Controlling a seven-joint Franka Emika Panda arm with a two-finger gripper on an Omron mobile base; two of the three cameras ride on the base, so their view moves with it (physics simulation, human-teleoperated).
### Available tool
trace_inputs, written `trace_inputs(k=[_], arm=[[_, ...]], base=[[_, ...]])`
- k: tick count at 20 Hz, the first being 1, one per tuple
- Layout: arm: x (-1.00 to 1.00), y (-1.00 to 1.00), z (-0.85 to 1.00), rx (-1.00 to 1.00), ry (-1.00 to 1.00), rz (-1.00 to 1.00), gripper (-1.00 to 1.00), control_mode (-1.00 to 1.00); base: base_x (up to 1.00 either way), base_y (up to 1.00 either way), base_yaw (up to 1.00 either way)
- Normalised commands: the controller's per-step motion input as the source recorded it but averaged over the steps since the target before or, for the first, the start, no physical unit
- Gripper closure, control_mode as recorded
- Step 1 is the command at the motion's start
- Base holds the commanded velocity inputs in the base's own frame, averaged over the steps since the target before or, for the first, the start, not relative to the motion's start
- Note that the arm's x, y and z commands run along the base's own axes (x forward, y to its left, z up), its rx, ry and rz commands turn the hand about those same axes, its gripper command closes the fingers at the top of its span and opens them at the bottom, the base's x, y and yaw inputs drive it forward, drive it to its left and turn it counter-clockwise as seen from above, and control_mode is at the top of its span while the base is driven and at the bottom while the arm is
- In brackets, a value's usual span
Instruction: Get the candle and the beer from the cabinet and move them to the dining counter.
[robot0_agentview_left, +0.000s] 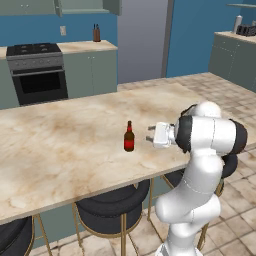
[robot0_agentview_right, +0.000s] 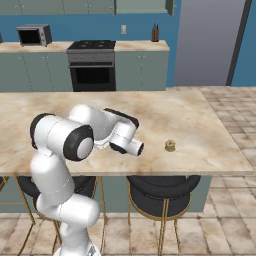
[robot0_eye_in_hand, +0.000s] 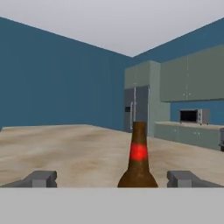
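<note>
The beer (robot0_agentview_left: 129, 137), a dark brown bottle with a red label, stands upright on the dining counter (robot0_agentview_left: 60, 145) near its front edge. My gripper (robot0_agentview_left: 149, 135) hovers level just to its right, open, and the fingers are clear of the glass. In the hand view the beer (robot0_eye_in_hand: 138, 162) rises ahead between the spread fingertips (robot0_eye_in_hand: 42, 178), a little right of centre. The candle (robot0_agentview_right: 170, 145), a tiny tan cylinder, sits on the dining counter (robot0_agentview_right: 210, 125) near its front right. The grey-green cabinet (robot0_agentview_left: 87, 5) hangs on the far blue wall.
Black round stools (robot0_agentview_left: 112, 207) on gold legs stand under the counter's front edge beside my base. Across the floor are a stove (robot0_agentview_left: 37, 70), a knife block (robot0_agentview_left: 96, 34), a microwave (robot0_agentview_right: 34, 35) and a tall grey refrigerator (robot0_agentview_left: 142, 35).
</note>
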Motion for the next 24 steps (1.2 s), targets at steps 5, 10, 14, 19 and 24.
trace_inputs(k=[5, 10, 14, 19, 24], arm=[[-0.47, -0.19, 0.85, 0.00, -0.05, -0.08, -1.00, -1.00], [-0.50, -0.02, 0.99, -0.02, -0.04, -0.06, -1.00, -1.00], [-0.56, 0.00, 1.00, -0.05, -0.02, -0.06, -1.00, -1.00], [-0.66, 0.00, 1.00, -0.08, -0.02, -0.06, -1.00, -1.00], [-0.85, 0.01, 0.98, -0.12, -0.01, -0.07, -1.00, -1.00]], base=[[0.00, 0.00, 0.00], [0.00, 0.00, 0.00], [0.00, 0.00, 0.00], [0.00, 0.00, 0.00], [0.00, 0.00, 0.00]])
